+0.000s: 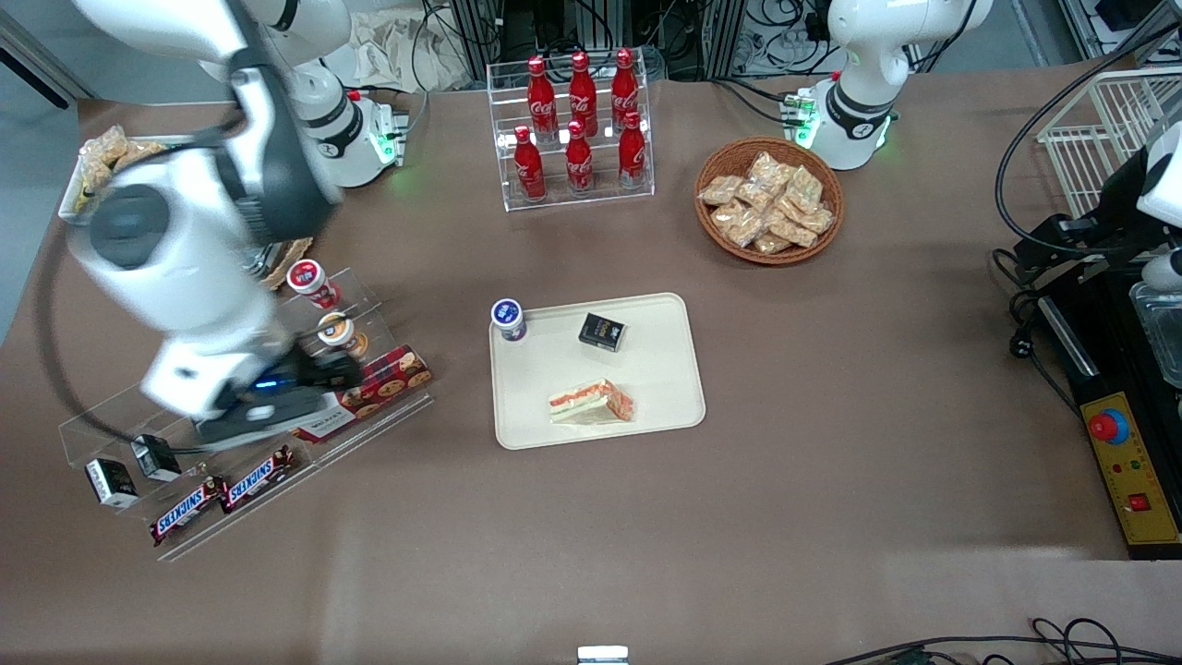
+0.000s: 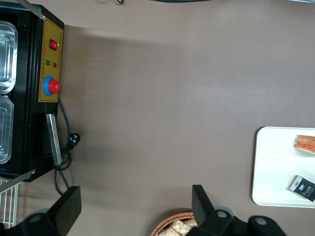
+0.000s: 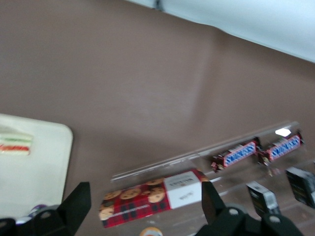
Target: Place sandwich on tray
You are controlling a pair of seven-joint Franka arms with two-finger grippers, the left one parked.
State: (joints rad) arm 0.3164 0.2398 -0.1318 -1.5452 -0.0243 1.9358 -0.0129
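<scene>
The sandwich (image 1: 591,402), a pale bread wedge with orange and green filling, lies on the cream tray (image 1: 665,416), near the tray's edge closest to the front camera. The right wrist view also shows the sandwich (image 3: 15,142) on the tray (image 3: 47,167), and so does the left wrist view: sandwich (image 2: 306,143), tray (image 2: 273,167). My gripper (image 1: 337,374) hangs over the clear display shelf toward the working arm's end of the table, well away from the tray. It (image 3: 145,204) is open, fingers (image 3: 78,206) wide apart, holding nothing, with the red cookie box (image 3: 152,201) beneath it.
A small black box (image 1: 602,331) and a blue-lidded cup (image 1: 508,319) also stand on the tray. The clear shelf (image 1: 388,411) holds the cookie box, cups and Snickers bars (image 1: 222,494). A cola bottle rack (image 1: 577,129) and a snack basket (image 1: 768,199) stand farther back. A control box (image 1: 1131,480) is at the parked arm's end.
</scene>
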